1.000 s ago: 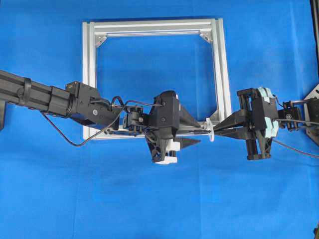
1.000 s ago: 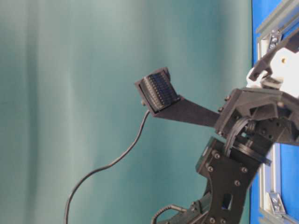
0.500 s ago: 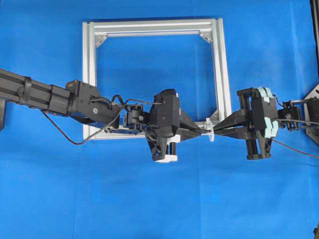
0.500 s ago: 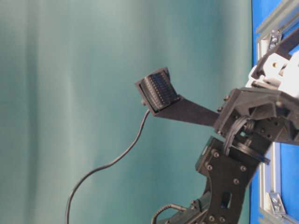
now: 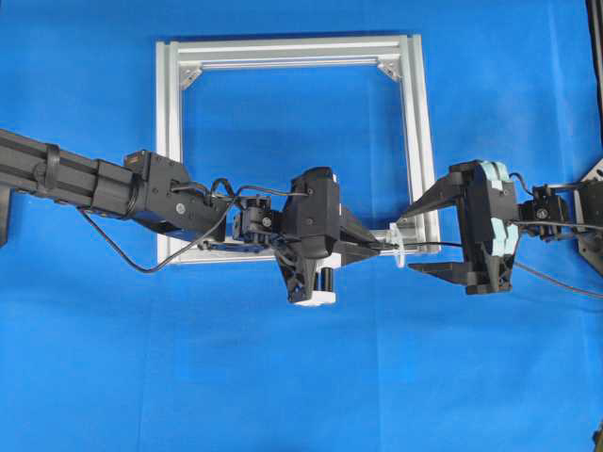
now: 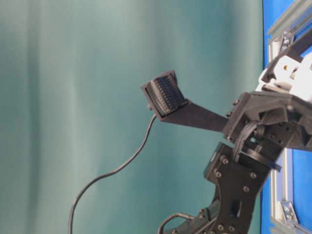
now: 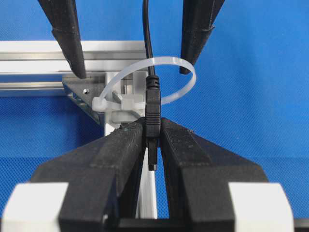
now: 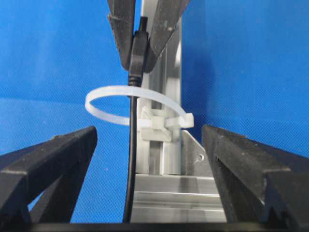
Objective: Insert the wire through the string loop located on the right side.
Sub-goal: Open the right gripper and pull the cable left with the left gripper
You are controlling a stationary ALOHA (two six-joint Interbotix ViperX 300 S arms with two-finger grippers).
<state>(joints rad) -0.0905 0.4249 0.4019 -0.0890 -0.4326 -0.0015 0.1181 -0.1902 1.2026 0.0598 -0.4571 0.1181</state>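
1. Silver frame (image 5: 292, 52) lies flat on the blue table (image 5: 283, 377); square outline, upper middle of the overhead view.
2. White string loop (image 7: 159, 79) sits at the frame's lower right corner, tied round the bar, standing out past it as an open ring.
3. Left gripper (image 7: 153, 137) comes in from the left of the overhead view. Jaws nearly closed, pinching the plug end of the wire (image 7: 152, 108).
4. In the left wrist view the plug tip pokes out behind the fingers toward the bottom of the frame; the thin cable runs up through the ring and on to the top edge.
5. In the right wrist view the cable drops down through the middle of the ring to the bottom edge.
6. Right gripper (image 5: 421, 235), at centre right overhead, faces the loop. Jaws spread wide, holding nothing; its fingers (image 8: 53, 159) flank the cable, clear of it on both sides.
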